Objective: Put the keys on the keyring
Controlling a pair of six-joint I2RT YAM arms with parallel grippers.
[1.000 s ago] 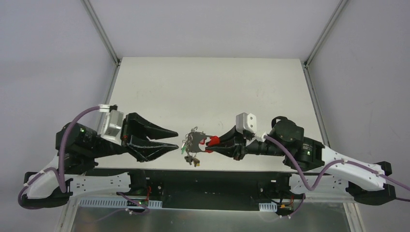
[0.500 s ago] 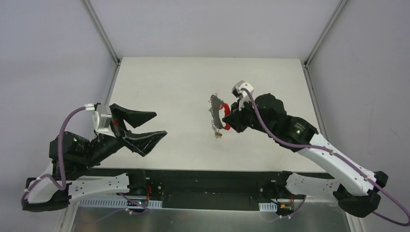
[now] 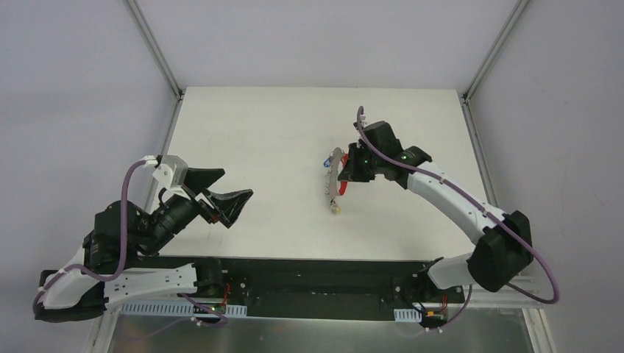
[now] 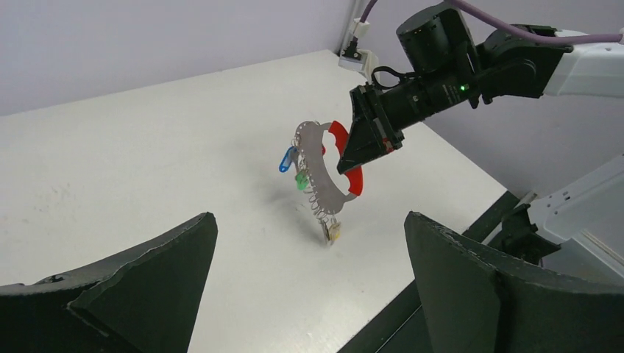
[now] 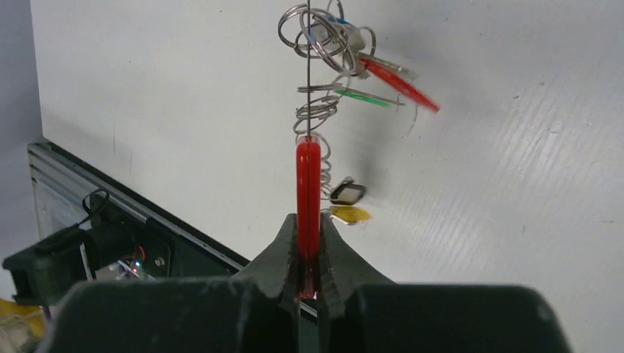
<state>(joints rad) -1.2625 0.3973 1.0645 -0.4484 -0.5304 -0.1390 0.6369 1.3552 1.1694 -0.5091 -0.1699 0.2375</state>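
The keyring [image 4: 327,165] hangs in the air over the middle of the bench [image 3: 250,125], right of centre. It is pinched by its red clip [image 5: 308,184] in the right gripper [image 4: 352,151], whose jaws are clenched tight on the clip's edge. Below and beside the clip run the grey plate [image 4: 318,158] and a string of silver rings [image 5: 318,110]. The keys [image 5: 368,81] dangle from them: a blue one [image 4: 285,159], a green one [image 4: 300,180], a red one [image 5: 401,82], and a black [image 5: 347,193] and a yellow [image 5: 351,214] at the low end. The yellow one is close to the bench, but I can't tell whether it touches.

The left gripper [image 3: 234,185] sits well apart at the near left, jaws spread wide and holding nothing.

All the keys I can see look threaded already, so I'd guess the job is nearly done and what's left is setting the bunch down. To do that well, keep the pinch firm on the clip and let the bunch hang quiet. Lower it straight until the bottom keys lie on the bench, and only then let go. The left gripper is best kept clear.

I can't read any writing or brand on anything.
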